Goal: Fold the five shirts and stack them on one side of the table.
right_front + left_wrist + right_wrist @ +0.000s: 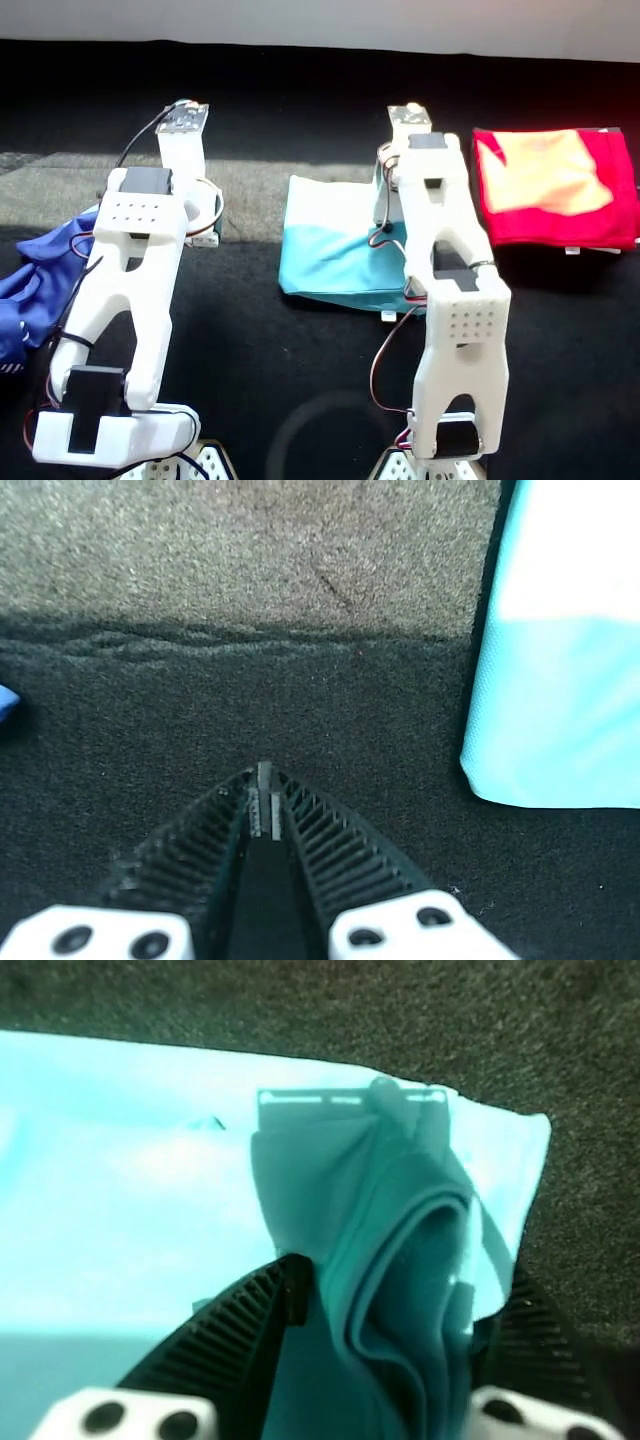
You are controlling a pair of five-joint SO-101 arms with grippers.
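A teal shirt (330,255) lies partly folded mid-table, its near half in shadow. My right gripper (386,208) (395,1310) is at the shirt's right edge, closing on a bunched fold of the teal shirt (400,1260) that is lifted off the flat layer. Left of that shirt, over bare black cloth, my left gripper (207,228) (262,792) hangs shut and holds nothing; the teal shirt (560,680) edge lies off to its side. A folded red shirt (555,185) with a sunlit patch lies at the back right. A crumpled blue shirt (35,280) sits at the left edge.
The table is covered in black cloth (250,340), with a sunlit band across the back left. The arm bases stand at the near edge. Open cloth lies between the two arms and in front of the teal shirt.
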